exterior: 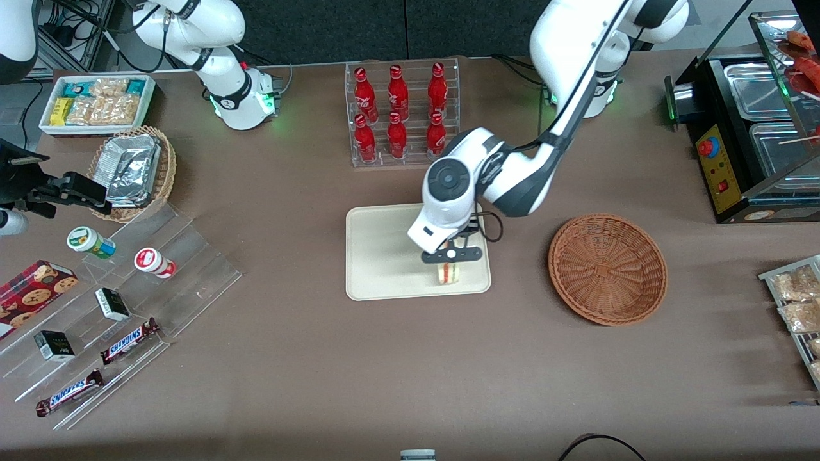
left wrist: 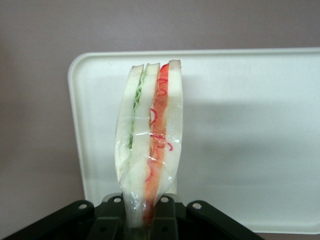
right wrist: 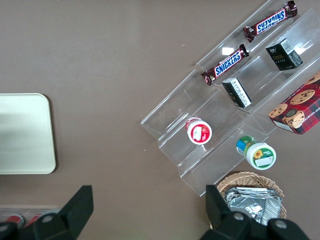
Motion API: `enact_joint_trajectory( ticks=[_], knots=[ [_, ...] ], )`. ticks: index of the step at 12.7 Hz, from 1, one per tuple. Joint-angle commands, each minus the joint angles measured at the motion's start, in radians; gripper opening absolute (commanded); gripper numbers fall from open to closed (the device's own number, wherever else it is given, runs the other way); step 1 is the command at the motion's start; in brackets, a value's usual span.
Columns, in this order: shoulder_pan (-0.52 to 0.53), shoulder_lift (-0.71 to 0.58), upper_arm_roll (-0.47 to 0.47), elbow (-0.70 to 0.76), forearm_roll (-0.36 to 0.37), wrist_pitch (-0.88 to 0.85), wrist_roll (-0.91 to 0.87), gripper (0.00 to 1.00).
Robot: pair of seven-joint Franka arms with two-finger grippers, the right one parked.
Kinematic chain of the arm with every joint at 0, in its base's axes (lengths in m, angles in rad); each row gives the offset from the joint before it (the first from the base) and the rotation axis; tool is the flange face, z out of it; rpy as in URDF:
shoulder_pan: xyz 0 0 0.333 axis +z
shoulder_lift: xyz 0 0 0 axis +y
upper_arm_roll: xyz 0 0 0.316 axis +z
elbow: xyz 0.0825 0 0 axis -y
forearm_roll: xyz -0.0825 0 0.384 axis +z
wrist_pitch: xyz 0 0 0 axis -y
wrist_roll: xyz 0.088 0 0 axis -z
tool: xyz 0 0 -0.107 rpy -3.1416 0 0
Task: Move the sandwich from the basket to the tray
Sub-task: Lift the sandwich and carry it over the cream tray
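My arm comes in from the upper right of the front view, bends at the elbow above the middle of the surface (exterior: 333,384), and turns my wrist straight down over the tray (exterior: 378,256). My gripper (exterior: 450,262) hangs over the tray's edge nearest the front camera, on the side toward the basket (exterior: 607,269), at about the centre of the front view.

My jaws are closed down narrow on the sandwich (left wrist: 149,135). From my wrist camera I see them pinching one end of the wedge, with the clear wrap bunched between my fingers (left wrist: 165,220). The sandwich stands away from me on its edge, cut side to the camera: pale bread, a green layer, then a red-orange one. In the front view the sandwich (exterior: 450,273) shows just beneath my fingertips, low over the tray near its rim. I cannot tell whether its bottom end touches the tray or hangs a little above it.

The basket lies on the surface at the centre right of the front view, well apart from the tray, toward my arm's end of the surface. A rack of red bottles (exterior: 400,112) stands at the upper centre of that view, farther from the front camera than the tray.
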Motion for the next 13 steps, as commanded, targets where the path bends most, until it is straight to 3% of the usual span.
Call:
enact_joint_trajectory(
  ticks=[1,13],
  knots=[
    [-0.057,0.087,0.016,0.132,-0.008,-0.076,-0.047,0.0],
    [-0.143,0.179,0.02,0.182,0.006,-0.043,-0.128,0.0]
  ],
)
